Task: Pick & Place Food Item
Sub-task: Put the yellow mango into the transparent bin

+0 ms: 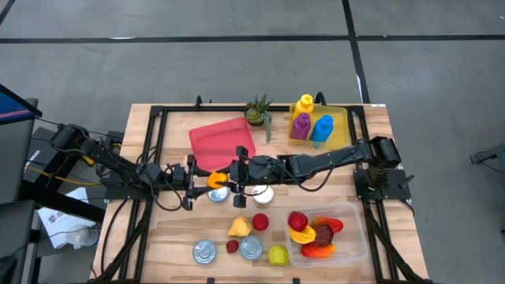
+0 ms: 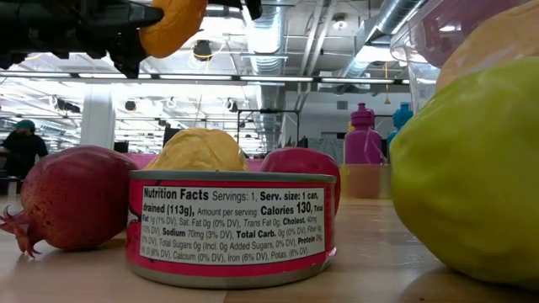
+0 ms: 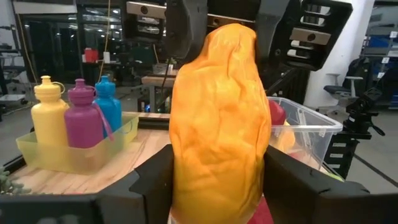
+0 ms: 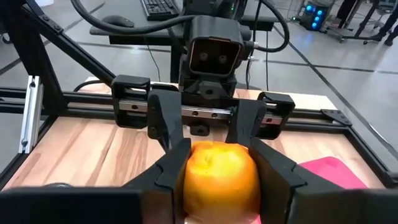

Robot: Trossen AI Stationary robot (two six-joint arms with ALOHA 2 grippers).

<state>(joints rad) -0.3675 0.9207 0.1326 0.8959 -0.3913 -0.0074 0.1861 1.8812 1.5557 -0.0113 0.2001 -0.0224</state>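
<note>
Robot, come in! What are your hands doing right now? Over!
Right gripper clamped on orange food item, left gripper letting go. Held above table, near red plate. Nothing in the way.

right gripper (image 4: 219,177) | clasps orange food item (image 4: 221,176) | left gripper (image 4: 208,134) opposite

Bright toy food on pale striped wood

Orange fruit (image 1: 216,180); red tray (image 1: 222,143); yellow bottle (image 1: 304,105), purple bottle (image 1: 300,126), blue bottle (image 1: 322,128); pink-labelled can (image 2: 232,225); yellow-green pear (image 2: 467,172); light wooden table (image 1: 170,237).
</note>
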